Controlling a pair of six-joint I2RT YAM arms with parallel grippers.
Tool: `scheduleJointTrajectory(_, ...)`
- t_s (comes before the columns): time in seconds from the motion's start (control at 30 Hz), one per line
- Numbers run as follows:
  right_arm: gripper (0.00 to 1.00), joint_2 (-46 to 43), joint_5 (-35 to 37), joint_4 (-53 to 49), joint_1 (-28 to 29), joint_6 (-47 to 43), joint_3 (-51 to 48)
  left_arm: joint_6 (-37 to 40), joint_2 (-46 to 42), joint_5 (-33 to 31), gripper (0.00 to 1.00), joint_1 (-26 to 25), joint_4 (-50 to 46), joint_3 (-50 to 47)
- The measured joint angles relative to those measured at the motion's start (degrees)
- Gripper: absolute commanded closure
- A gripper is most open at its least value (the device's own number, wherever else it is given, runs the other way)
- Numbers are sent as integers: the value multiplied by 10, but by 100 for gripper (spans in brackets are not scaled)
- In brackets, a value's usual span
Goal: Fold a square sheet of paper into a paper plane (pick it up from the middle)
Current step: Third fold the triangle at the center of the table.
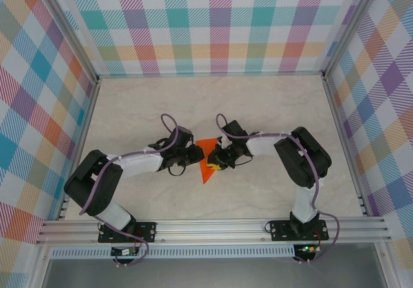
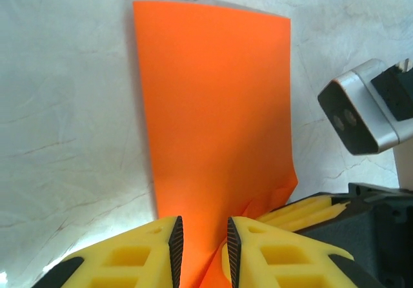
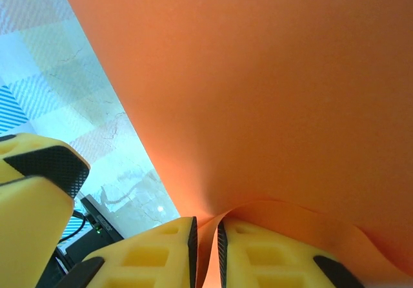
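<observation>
The square sheet of paper [image 1: 206, 154] is bright orange and shows from above as a small pointed shape between my two grippers at the table's middle. In the left wrist view the paper [image 2: 213, 107] stretches away as a long panel, creased near the fingers. My left gripper [image 2: 203, 252] stands a little open, with the paper's near end running loosely through the gap. My right gripper [image 3: 205, 252] is nearly closed around a loose, curled fold of the paper [image 3: 271, 75], which rises in front of the camera. From above, the left gripper [image 1: 192, 159] and right gripper [image 1: 219, 161] face each other across the sheet.
The pale marble-look table [image 1: 258, 107] has checked walls on three sides and a metal rail [image 1: 213, 226] along the near edge. The right wrist's camera housing [image 2: 358, 113] sits close beside the left fingers. A yellow left finger [image 3: 39, 191] shows at the right wrist view's left edge.
</observation>
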Motion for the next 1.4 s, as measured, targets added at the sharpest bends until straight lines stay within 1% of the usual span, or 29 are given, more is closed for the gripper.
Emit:
scheduleJointTrajectory(0.1, 82, 0, 0, 0, 0, -1, 0, 1, -7, 4, 73, 0, 1, -12)
scheduleJointTrajectory(0.23, 82, 0, 0, 0, 0, -2, 0, 18, -10, 27, 71, -1, 6, -25)
scheduleJointTrajectory(0.43, 81, 3, -1, -5, 0, -2, 5, 81, -22, 46, 68, -22, 20, -40)
scheduleJointTrajectory(0.6, 78, 4, -2, -7, 0, -3, 7, 136, -23, 39, 68, -30, 28, -42)
scheduleJointTrajectory(0.77, 72, 4, -2, -11, -3, -3, 10, 173, -23, 31, 68, -30, 42, -45)
scheduleJointTrajectory(0.93, 67, 4, -5, -15, -6, -3, 14, 178, -38, 13, 70, -31, 73, -64)
scheduleJointTrajectory(1.07, 66, 4, -7, -15, -6, -3, 16, 169, -54, -11, 72, -37, 90, -81)
scheduleJointTrajectory(1.33, 64, 4, -8, -14, -6, -1, 16, 139, -57, -33, 74, -42, 91, -107)
scheduleJointTrajectory(1.4, 61, 4, -9, -12, -6, 1, 16, 130, -61, -38, 74, -42, 92, -114)
